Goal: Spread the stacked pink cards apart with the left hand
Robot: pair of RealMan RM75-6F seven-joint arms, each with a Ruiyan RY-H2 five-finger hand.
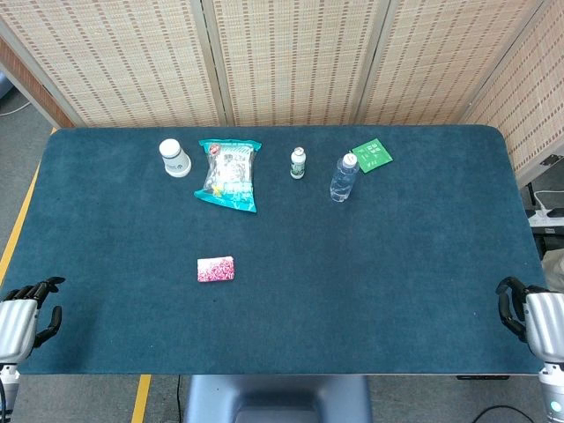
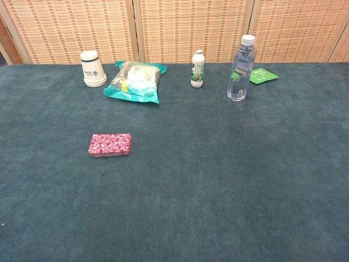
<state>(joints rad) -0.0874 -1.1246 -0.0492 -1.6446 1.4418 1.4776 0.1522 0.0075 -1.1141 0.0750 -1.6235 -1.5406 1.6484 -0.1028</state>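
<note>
The pink cards (image 1: 216, 270) lie in one neat stack on the dark teal table, left of centre; the chest view shows the same stack of cards (image 2: 109, 145) flat on the cloth. My left hand (image 1: 26, 313) hangs at the table's front left corner, far left of the stack, fingers loosely curled and apart, holding nothing. At the front right edge my right hand (image 1: 527, 315) holds nothing either, its fingers curled closed. Neither hand shows in the chest view.
Along the back stand an upturned white cup (image 1: 174, 159), a teal snack bag (image 1: 230, 174), a small white bottle (image 1: 298, 163), a clear water bottle (image 1: 345, 177) and a green packet (image 1: 372, 156). Woven screens close off the rear.
</note>
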